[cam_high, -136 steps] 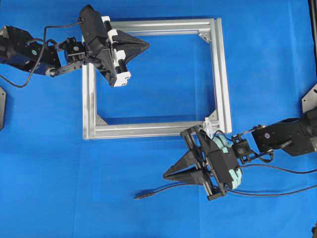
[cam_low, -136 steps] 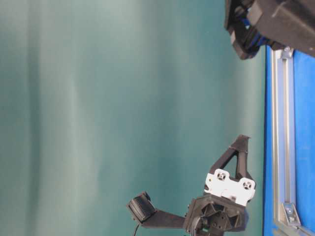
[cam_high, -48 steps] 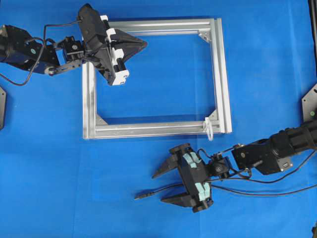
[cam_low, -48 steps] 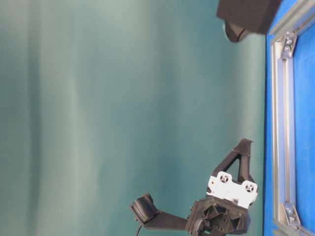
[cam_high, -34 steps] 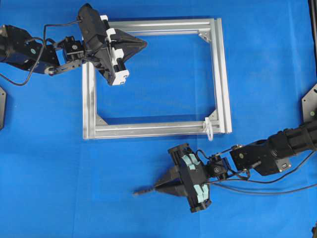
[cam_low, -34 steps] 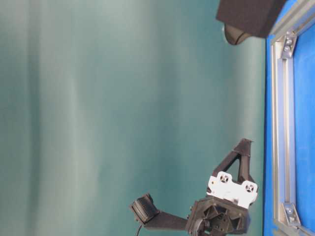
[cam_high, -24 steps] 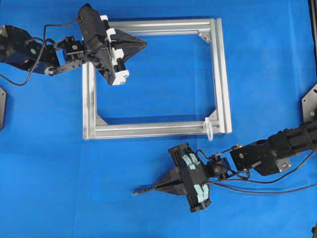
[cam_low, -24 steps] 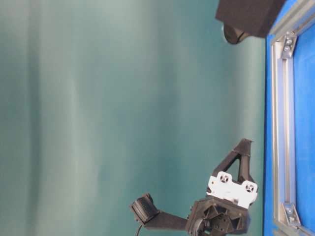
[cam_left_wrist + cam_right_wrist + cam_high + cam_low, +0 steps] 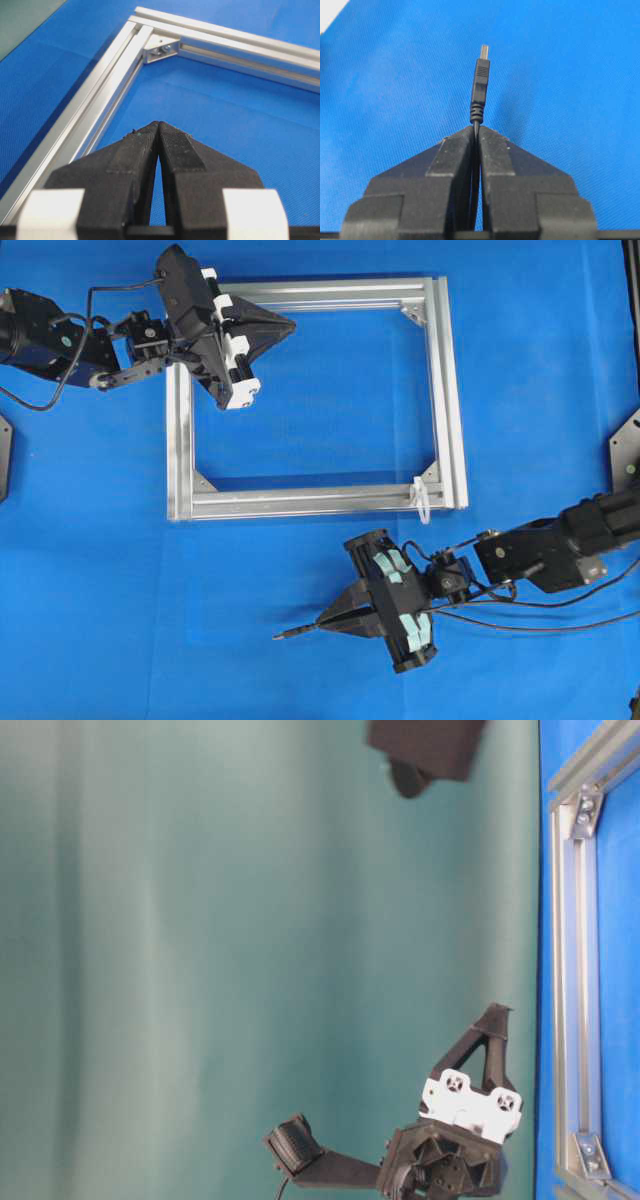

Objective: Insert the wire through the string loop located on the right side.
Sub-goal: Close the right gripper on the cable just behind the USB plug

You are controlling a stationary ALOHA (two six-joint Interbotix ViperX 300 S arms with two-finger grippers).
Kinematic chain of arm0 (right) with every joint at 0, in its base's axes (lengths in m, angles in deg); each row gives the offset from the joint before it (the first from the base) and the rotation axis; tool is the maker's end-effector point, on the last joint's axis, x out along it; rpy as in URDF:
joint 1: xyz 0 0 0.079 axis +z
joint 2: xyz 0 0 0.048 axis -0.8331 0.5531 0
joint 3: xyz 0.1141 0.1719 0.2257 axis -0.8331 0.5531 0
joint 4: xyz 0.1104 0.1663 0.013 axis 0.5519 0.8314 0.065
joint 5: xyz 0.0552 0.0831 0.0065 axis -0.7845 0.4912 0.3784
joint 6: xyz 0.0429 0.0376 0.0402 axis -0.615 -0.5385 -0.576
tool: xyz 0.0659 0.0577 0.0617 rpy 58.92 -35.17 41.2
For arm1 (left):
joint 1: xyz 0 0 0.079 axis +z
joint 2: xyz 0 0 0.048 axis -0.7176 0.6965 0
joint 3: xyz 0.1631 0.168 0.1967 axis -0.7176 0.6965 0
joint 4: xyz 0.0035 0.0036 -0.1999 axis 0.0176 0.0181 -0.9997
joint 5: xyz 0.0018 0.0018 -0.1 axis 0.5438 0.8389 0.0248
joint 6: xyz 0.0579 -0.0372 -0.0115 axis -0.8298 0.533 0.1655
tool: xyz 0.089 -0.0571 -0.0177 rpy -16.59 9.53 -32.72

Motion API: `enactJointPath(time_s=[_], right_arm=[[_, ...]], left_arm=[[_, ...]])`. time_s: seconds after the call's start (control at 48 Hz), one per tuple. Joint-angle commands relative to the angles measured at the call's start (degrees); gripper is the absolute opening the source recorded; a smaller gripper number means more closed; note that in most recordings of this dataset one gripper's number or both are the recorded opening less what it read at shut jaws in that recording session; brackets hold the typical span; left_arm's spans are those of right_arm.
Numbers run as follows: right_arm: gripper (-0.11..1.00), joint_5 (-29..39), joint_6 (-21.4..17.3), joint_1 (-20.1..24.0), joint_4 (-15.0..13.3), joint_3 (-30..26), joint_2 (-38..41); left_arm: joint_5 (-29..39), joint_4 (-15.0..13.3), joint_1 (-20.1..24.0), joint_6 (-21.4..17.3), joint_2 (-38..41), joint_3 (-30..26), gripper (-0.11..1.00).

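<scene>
Surface: blue cloth table (image 9: 100, 590), with a teal-green backdrop in the table-level view.

Item 1, aluminium frame (image 9: 180, 440): I see a silver rectangle lying flat in the upper middle of the overhead view, with bare blue cloth inside it and on all sides.

Item 2, string loop (image 9: 422, 500): white, tied at the frame's lower right corner, jutting past the bottom bar's outer edge.

Item 3, wire (image 9: 480, 80): I have it pinched just behind the plug, which sticks out past the fingertips. Overhead, the plug tip points left over open cloth, below the frame and well apart from the string loop; the wire's tail runs off to the right edge.

Item 4, right gripper (image 9: 322, 622): clenched on the wire, below the bottom bar, with free cloth between it and the frame.

Item 5, left gripper (image 9: 290, 328): clenched on nothing, fingertips meeting, poised inside the frame's upper left corner just below the top bar.
</scene>
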Motion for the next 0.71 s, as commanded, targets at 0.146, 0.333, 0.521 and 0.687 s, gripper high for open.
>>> enactJointPath(time_s=[0.146, 0.333, 0.521, 0.687], right_arm=[[-0.04, 6.42, 0.18, 0.26, 0.0, -0.7, -8.53], [-0.04, 9.14, 0.18, 0.26, 0.0, -0.62, -11.6], [-0.04, 9.14, 0.18, 0.26, -0.09, -0.53, -11.6], [-0.04, 9.14, 0.18, 0.26, 0.0, -0.53, -11.6]], left_arm=[[-0.35, 0.18, 0.18, 0.0, -1.67, -0.44, 0.0], [-0.35, 0.18, 0.18, 0.0, -1.76, -0.35, 0.0], [-0.26, 0.18, 0.18, 0.0, -1.76, -0.26, 0.0], [-0.26, 0.18, 0.18, 0.0, -1.76, -0.26, 0.0]])
